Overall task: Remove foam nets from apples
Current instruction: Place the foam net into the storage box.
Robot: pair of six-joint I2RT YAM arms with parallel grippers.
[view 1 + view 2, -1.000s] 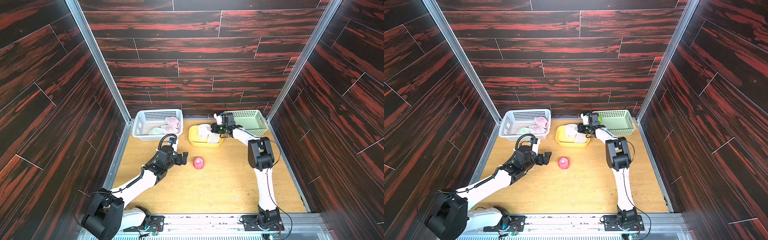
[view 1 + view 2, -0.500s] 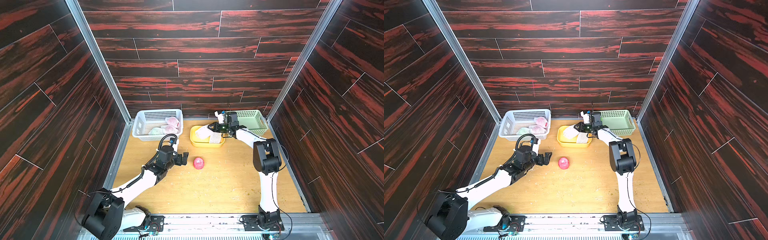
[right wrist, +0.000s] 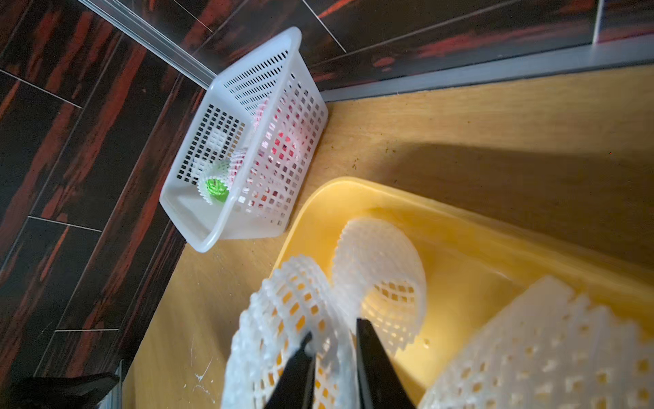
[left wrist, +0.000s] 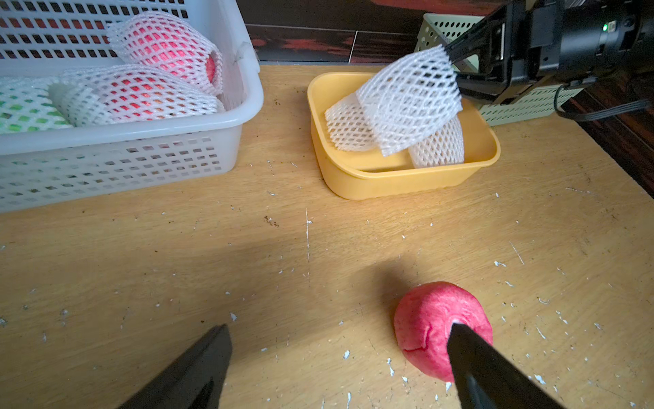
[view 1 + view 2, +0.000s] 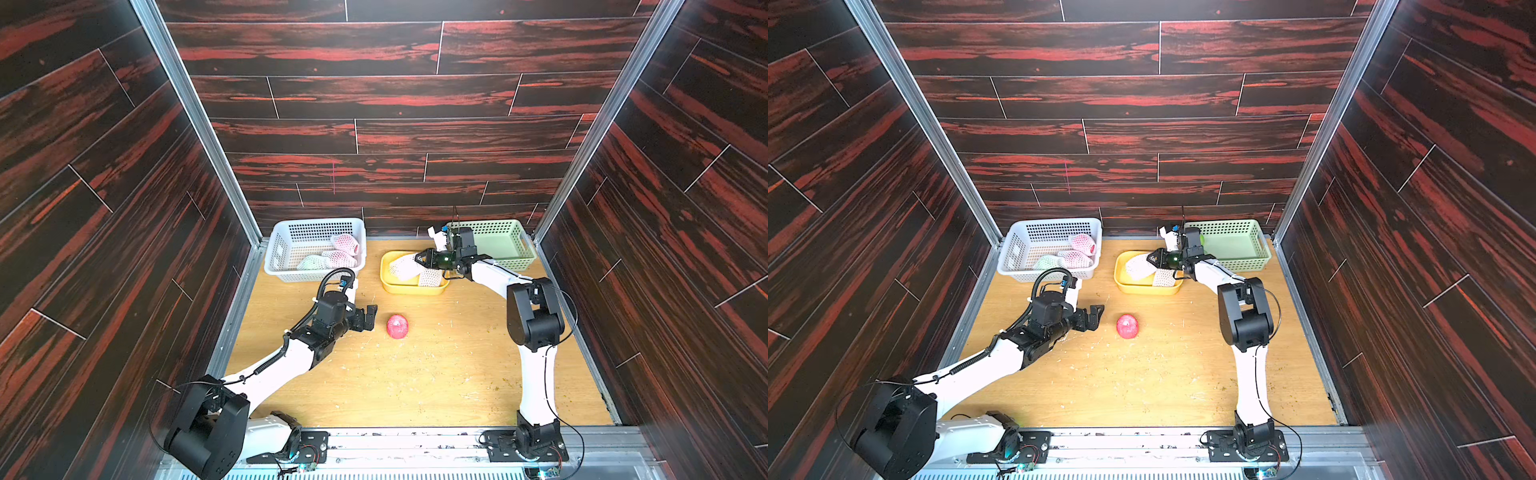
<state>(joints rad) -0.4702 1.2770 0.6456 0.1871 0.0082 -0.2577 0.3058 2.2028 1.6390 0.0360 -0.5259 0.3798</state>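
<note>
Table: 2 baskets, tray, apple

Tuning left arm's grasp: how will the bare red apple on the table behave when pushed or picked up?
The red apple is round and lies loose on the flat table, so a nudge probably rolls it. It looks solid, so it is likely rigid when gripped.

Desk, far left corner: white basket with three netted apples (two pink, one pale green). Far right corner: green basket. Between them, near far edge: yellow tray holding loose net and foam net, its raised end at right gripper fingers. Mid-desk: bare red apple; left gripper just beside, fingers spread.
</note>
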